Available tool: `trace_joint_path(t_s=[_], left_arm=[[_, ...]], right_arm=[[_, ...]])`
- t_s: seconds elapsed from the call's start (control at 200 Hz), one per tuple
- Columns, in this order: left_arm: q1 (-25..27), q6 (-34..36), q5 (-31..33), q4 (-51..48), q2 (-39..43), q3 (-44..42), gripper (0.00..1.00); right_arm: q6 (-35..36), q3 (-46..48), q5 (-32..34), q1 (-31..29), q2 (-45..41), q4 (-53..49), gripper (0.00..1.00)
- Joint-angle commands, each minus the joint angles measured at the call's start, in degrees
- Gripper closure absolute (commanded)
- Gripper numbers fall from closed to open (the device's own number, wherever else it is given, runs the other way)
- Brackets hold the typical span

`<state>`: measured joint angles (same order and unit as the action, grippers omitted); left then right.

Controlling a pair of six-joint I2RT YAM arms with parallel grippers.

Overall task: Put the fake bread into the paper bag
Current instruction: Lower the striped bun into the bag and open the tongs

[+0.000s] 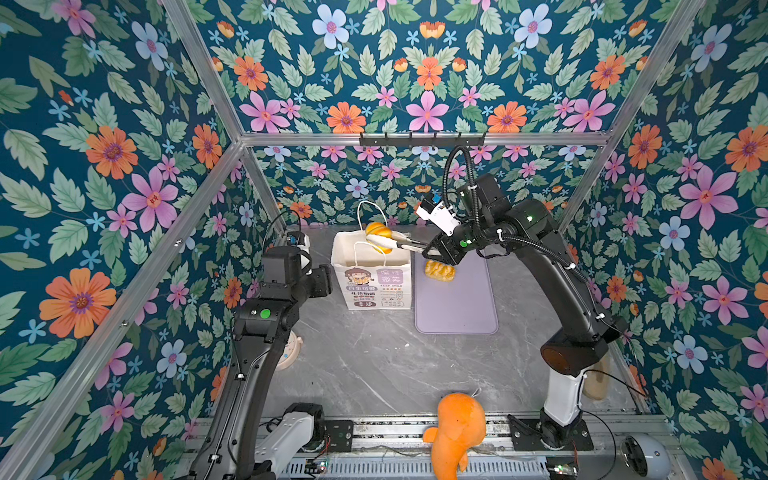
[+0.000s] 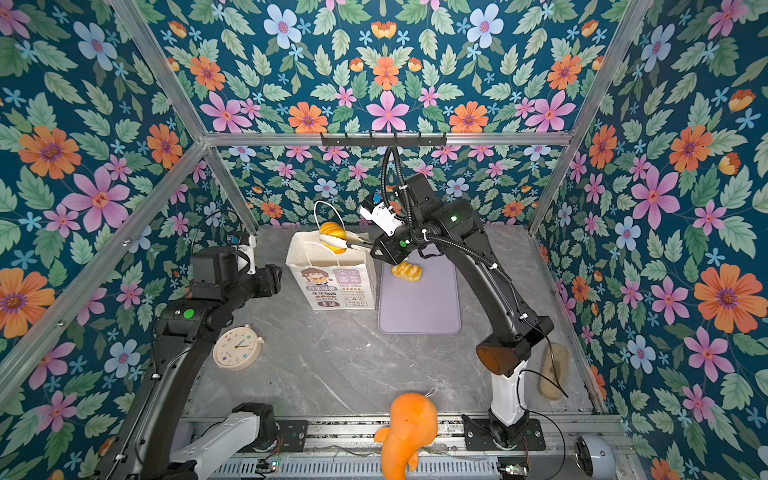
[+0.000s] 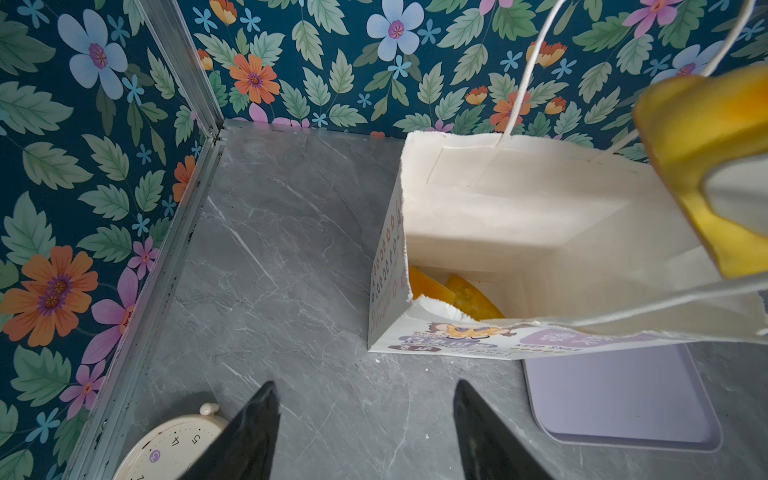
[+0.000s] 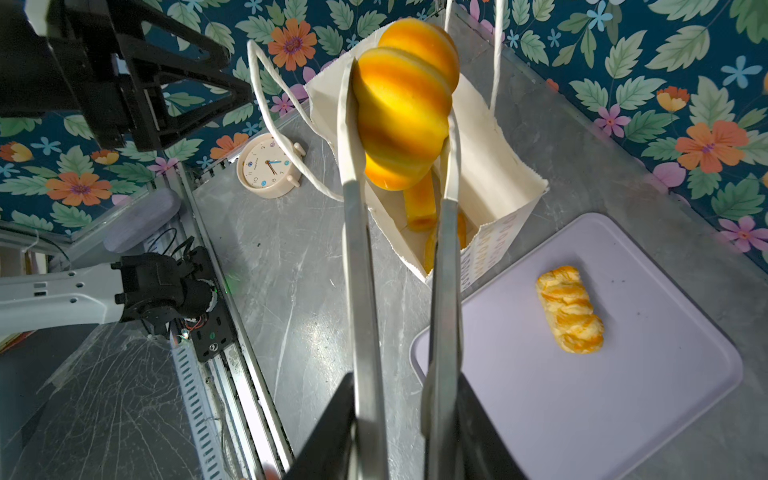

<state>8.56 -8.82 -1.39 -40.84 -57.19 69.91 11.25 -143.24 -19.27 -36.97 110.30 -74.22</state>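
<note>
The ridged bun (image 4: 405,112) is pinched between the tips of the tongs (image 4: 361,270), above the open mouth of the paper bag (image 4: 498,178) and not touching it. In the left wrist view the bun is only a blurred yellow mass cut off at the frame edge. It appears to stand on edge, ridges running across it and its longer side reaching up from the tong tips, though the steep wrist angle makes that hard to confirm.

The right gripper (image 4: 405,386) has its jaws pressed onto the tongs' two arms, squeezing them together. The tongs point from the gripper toward the bag.

The bag stands upright on the grey table (image 1: 374,365), printed face toward the front and both cord handles raised. Deep inside lie orange-yellow bread pieces (image 3: 457,295), mostly hidden by the near wall, so I cannot tell which breads they are.

Just beside the bag, a braided roll (image 4: 569,309) lies flat on the lilac tray (image 4: 623,415), its long axis across the tray's short width. In both top views the right gripper overhangs one end.

The left gripper (image 3: 365,384) hovers beside the bag with jaws spread and holding nothing. In both top views its own wrist hides it. An alarm clock (image 2: 237,348) lies near that arm.
</note>
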Motion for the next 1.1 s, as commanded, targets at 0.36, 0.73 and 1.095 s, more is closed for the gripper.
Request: trace_joint_path(t_s=[0.36,0.73,1.095], left_arm=[[0.0,0.2,-0.5,-0.1,-0.1,0.6,0.33],[0.0,0.1,-1.1,0.8,-0.3,-0.8,0.33],[0.0,-0.1,-1.4,1.2,-0.2,-1.1,0.33]], right_arm=[[2.6,-4.1,0.6,0.1,4.3,-3.1,0.66],[3.4,-7.8,2.9,0.1,8.4,-5.7,0.66],[3.4,-8.8,3.0,-0.5,10.4,-5.3,0.64]])
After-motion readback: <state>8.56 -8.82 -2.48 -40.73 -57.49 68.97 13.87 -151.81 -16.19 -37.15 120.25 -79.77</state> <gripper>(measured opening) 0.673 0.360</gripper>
